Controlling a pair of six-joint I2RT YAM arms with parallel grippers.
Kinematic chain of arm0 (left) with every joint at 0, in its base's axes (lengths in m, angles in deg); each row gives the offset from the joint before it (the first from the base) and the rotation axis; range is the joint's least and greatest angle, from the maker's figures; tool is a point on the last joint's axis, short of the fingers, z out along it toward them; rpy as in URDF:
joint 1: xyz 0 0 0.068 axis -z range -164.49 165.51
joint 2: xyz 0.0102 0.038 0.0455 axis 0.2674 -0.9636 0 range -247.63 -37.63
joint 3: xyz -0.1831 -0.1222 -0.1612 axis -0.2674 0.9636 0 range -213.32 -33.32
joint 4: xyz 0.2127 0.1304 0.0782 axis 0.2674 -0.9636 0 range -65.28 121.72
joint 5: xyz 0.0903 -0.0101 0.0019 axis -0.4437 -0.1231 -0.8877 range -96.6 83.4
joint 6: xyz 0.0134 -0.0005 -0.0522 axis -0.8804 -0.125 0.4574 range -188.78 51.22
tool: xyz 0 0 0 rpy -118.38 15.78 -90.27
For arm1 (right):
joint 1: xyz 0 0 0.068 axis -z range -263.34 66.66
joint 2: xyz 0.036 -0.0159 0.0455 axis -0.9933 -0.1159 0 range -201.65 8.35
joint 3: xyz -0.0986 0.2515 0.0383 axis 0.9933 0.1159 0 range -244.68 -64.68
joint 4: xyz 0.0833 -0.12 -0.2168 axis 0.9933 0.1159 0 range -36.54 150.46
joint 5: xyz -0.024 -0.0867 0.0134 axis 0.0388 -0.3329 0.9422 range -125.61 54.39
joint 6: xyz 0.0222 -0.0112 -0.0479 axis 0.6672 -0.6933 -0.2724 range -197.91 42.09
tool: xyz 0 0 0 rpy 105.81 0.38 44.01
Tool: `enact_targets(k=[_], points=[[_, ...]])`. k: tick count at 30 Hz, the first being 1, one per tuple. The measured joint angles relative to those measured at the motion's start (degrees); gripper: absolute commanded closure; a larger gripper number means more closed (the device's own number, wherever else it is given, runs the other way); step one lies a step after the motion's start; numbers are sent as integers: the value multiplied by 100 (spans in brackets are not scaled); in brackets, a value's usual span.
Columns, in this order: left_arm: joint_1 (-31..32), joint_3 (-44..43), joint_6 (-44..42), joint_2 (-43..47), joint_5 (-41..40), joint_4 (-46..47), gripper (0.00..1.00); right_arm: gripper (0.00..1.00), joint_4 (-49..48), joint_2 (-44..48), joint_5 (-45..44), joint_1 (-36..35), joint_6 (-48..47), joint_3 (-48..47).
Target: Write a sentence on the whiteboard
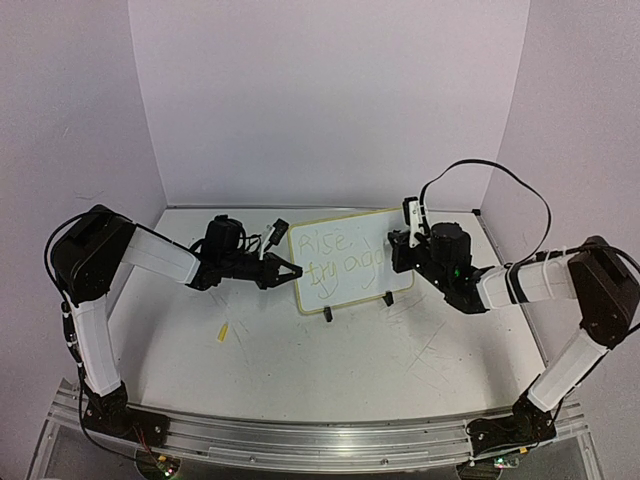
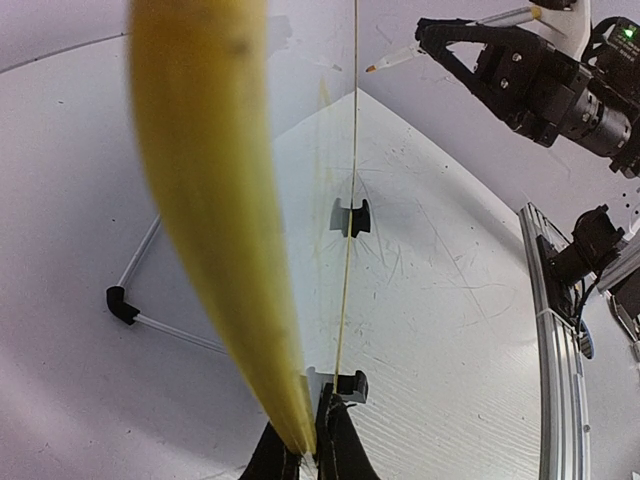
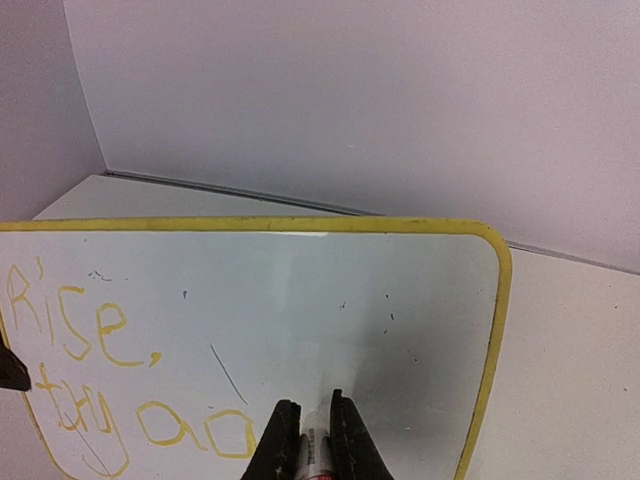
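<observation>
Lower left, on the surface (image 1: 300,380): a small yellow scrap (image 1: 223,332), well apart from everything else, possibly a cap but too small to tell. Next, left hand (image 1: 285,270) clenched on the left rim of the whiteboard (image 1: 368,230), fingers pinching the yellow edge, bracing rather than writing. Whiteboard upright mid-surface on two black clip feet (image 1: 327,314), long axis running left to right between the two arms. Yellow lettering, roughly "Rise, try aga", across the left and middle, with bare white at the right of the second line. Right hand (image 1: 402,240) clenched around a marker (image 3: 312,450), tip aimed at the board face just right of the last letter, contact impossible to confirm. Judged next: short strokes rightward into the bare stretch, the side nearer the right hand.
</observation>
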Motion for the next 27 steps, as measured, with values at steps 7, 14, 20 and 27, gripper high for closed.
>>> enact_targets(k=[7, 14, 20, 27], points=[[0, 0, -19, 0, 0, 0, 100, 100, -34, -160, -127, 0, 0, -112], [0, 0, -16, 0, -5, -5, 100, 100, -24, -217, -318, 0, 1, -164], [0, 0, -11, 0, -17, -11, 100, 100, -20, -236, -352, 0, 12, -167], [0, 0, -11, 0, -17, -11, 100, 100, -16, -233, -345, 0, 13, -167]])
